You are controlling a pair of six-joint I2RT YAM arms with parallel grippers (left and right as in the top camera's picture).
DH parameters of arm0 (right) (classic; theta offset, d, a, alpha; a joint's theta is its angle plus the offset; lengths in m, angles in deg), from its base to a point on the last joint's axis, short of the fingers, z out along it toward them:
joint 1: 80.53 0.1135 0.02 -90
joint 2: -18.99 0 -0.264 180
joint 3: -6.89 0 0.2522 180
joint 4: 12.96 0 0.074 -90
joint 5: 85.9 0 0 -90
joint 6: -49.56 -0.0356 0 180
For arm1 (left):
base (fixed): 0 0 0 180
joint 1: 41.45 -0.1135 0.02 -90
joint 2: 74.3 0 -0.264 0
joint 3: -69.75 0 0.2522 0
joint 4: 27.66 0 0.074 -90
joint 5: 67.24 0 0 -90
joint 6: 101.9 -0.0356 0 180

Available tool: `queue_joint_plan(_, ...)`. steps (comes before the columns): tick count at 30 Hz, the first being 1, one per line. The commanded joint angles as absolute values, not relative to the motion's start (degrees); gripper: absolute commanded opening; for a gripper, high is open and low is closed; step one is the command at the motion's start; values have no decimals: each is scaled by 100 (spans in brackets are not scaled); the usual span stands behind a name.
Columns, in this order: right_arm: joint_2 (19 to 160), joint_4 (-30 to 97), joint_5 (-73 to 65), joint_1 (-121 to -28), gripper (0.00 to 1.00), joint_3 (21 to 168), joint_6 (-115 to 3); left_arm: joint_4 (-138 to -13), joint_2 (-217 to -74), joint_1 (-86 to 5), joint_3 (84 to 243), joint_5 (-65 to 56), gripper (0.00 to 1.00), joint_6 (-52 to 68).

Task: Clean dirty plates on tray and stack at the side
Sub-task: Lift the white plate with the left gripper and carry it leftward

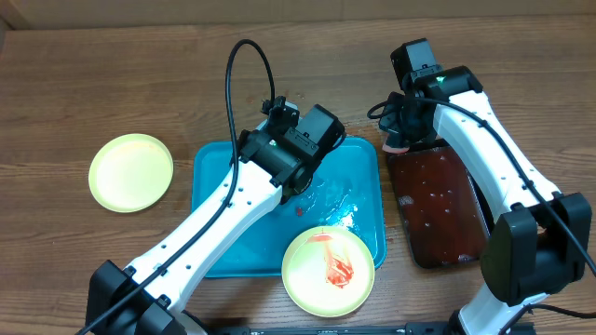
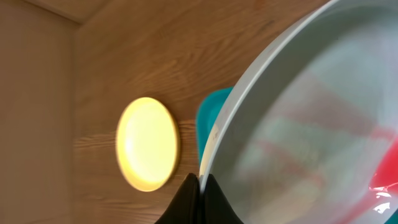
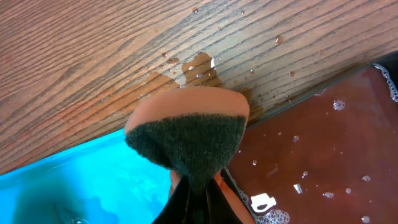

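wooden table (image 1: 56, 84) lies under both arms. left gripper (image 2: 200, 183) is clamped on the rim of a pale red-smeared plate (image 2: 298, 112) over the tray (image 1: 365, 177); a clean yellow-green plate (image 1: 130, 172) sits well off to its left, a sauce-smeared plate (image 1: 328, 270) nearer the robot at the tray's corner. right gripper (image 3: 196, 186) pinches a sponge (image 3: 186, 137), the dark tray (image 1: 438, 205) just beside it.

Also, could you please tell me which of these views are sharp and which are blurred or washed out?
Left wrist: the held plate sits too close to the lens, soft and smeared; the yellow plate beyond glows overexposed, its edge fuzzy. Right wrist: crisp, with the sponge and the table grain in focus, droplets glinting. Overhead: even light, sharp, slight glare on the wet tray.
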State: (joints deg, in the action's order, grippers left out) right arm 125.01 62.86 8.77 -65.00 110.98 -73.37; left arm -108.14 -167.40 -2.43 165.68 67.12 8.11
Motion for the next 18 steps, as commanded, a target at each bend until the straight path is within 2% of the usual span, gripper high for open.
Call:
queue_joint_plan(1, 12372, 6264, 868, -6529, 4, 11262, -7296, -10895, -16545, -59, 16675, 7591, 4, 1043)
queue_joint_plan(18, 12372, 6260, 868, -6529, 4, 11262, -7298, -10862, -16547, 898, 16675, 9650, 4, 737)
